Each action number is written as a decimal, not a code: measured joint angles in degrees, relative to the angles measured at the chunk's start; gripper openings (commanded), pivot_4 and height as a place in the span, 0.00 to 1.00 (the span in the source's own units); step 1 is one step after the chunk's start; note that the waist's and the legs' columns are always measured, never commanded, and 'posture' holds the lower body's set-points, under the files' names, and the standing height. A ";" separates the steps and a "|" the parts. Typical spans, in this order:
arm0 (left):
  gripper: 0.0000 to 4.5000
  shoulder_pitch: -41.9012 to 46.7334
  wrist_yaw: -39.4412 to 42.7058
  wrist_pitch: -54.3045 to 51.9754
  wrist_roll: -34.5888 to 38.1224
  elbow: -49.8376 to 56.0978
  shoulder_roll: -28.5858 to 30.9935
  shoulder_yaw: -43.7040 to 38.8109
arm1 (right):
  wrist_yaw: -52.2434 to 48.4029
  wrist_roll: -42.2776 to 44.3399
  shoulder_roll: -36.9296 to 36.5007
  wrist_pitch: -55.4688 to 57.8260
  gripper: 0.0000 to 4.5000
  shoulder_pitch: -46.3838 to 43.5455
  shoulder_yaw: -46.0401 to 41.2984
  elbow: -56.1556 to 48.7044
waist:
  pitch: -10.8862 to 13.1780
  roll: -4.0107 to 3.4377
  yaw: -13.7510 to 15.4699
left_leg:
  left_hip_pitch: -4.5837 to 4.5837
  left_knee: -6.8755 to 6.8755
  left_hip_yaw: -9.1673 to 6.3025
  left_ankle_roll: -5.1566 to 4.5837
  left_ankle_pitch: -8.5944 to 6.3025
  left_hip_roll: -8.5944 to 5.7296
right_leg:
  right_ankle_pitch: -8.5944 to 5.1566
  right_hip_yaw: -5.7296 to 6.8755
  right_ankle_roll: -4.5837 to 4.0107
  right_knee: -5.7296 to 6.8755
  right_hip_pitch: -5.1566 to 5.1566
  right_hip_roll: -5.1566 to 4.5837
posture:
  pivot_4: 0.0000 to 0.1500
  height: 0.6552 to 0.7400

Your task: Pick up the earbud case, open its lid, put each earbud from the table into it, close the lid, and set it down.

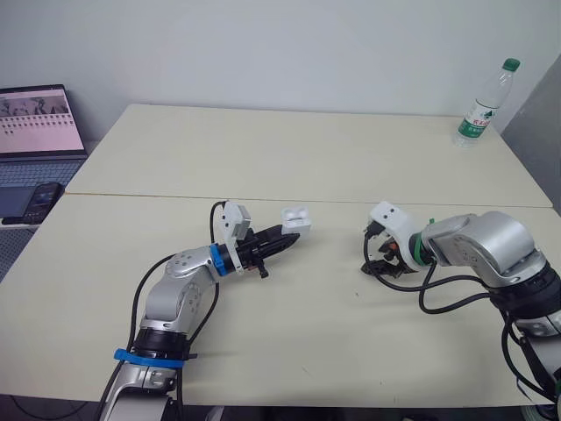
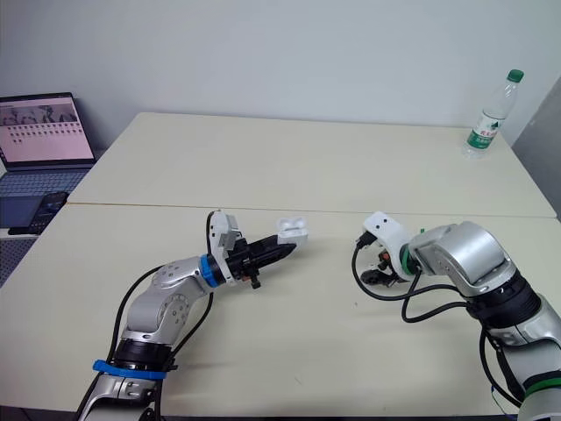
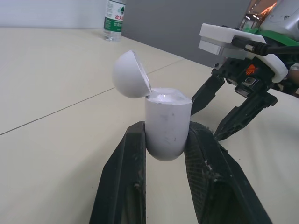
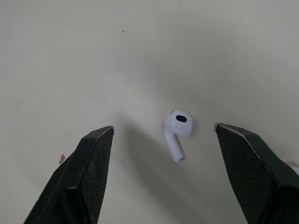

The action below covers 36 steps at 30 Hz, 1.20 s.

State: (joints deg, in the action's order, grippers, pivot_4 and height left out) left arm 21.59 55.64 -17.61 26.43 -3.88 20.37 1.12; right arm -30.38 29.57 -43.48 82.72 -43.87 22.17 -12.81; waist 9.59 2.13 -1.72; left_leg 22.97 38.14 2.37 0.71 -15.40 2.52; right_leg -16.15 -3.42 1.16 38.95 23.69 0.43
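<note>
Left wrist view: left gripper [image 3: 167,129] clamps open-lidded earbud case [image 3: 168,119], contents unclear; right gripper [image 4: 164,127] at its 2 o'clock, splayed around earbud [image 4: 179,124]

Office or lab room, plain pale tables [image 1: 289,149], open laptop [image 1: 39,123], water bottle [image 1: 480,105], bare grey wall [image 1: 263,44]

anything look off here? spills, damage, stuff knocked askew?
Nothing stands out. The earbud case is clamped in the left gripper, lid hinged open. One earbud lies intact on the table between the open fingers of the right gripper. The water bottle stands upright and capped at the far right.
</note>
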 measured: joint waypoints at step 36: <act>0.17 1.24 0.22 -0.28 -0.05 -1.34 -0.43 -0.23 | -1.99 -0.48 1.53 3.56 0.35 2.52 -5.59 -4.89 | -0.02 0.00 0.00 | 0.01 0.02 -0.18 0.00 0.00 -0.03 | 0.00 0.19 0.00 -0.01 -0.08 0.00 | 1.00 0.95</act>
State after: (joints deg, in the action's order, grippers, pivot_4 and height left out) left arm 22.83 55.86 -17.89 26.38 -5.21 19.94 0.90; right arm -32.37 29.09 -41.95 86.28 -41.36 16.58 -17.70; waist 9.57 2.13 -1.73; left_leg 22.98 38.15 2.19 0.72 -15.40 2.50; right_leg -16.15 -3.23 1.16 38.95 23.61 0.43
